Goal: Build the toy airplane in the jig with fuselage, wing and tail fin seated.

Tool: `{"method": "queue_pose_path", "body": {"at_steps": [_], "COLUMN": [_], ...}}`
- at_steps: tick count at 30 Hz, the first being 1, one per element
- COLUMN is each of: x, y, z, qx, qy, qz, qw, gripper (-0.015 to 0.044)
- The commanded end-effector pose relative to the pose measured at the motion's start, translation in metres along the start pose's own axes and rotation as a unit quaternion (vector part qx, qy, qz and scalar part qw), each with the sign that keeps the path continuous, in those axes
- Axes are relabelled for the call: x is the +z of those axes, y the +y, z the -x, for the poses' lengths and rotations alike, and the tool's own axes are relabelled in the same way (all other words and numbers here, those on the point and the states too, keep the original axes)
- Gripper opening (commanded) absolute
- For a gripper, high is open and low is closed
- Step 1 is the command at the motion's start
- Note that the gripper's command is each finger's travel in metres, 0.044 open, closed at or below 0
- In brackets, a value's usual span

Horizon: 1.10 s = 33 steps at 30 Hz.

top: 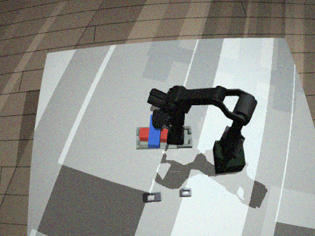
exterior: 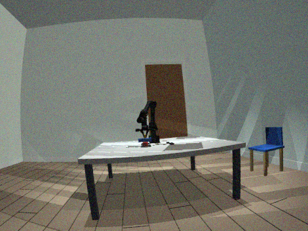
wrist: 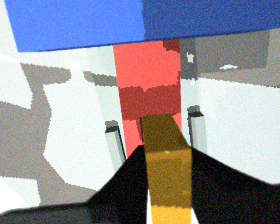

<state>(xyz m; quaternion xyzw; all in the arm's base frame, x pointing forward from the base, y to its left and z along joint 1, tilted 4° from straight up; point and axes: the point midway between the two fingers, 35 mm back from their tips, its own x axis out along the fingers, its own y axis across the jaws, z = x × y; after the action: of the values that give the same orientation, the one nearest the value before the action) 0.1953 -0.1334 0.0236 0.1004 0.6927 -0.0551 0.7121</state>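
Observation:
The red fuselage (top: 144, 134) (wrist: 147, 75) lies in the grey jig cradle (top: 187, 131) near the middle of the table. The blue wing (top: 154, 139) (wrist: 100, 22) lies across the top of the fuselage. My gripper (top: 165, 125) (exterior: 143, 130) is shut on the yellow tail fin (wrist: 167, 160) and holds it just above the tail end of the fuselage. In the wrist view the fin points along the red body, between two grey jig posts (wrist: 114, 136) (wrist: 196, 122). From above, the arm hides the fin and the tail socket.
Two small grey rectangular holders (top: 151, 196) (top: 185, 192) lie on the table in front of the jig. The arm's base (top: 229, 155) stands right of the jig. A blue chair (exterior: 269, 145) stands on the floor, beside the table.

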Motion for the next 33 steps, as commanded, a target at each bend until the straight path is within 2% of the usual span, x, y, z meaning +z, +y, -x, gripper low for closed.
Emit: {"method": "queue_pose_path", "body": {"at_steps": [1, 17, 22, 23, 27, 33], "x": [-0.0034, -0.0039, -0.0021, -0.0021, -0.0021, -0.0021], "y": [0.0004, 0.0006, 0.0006, 0.0006, 0.0006, 0.0006], "z": [-0.0088, -0.0157, -0.0143, -0.0143, -0.0143, -0.0143], "qx": [-0.001, -0.001, 0.001, 0.001, 0.001, 0.001], "qy": [0.006, 0.006, 0.003, 0.003, 0.003, 0.003], "qz": [-0.001, -0.001, 0.001, 0.001, 0.001, 0.001], "qw": [1.0, 1.0, 1.0, 1.0, 1.0, 1.0], "gripper": [0.0065, 0.0065, 0.0031, 0.0005, 0.0, 0.0157]}}
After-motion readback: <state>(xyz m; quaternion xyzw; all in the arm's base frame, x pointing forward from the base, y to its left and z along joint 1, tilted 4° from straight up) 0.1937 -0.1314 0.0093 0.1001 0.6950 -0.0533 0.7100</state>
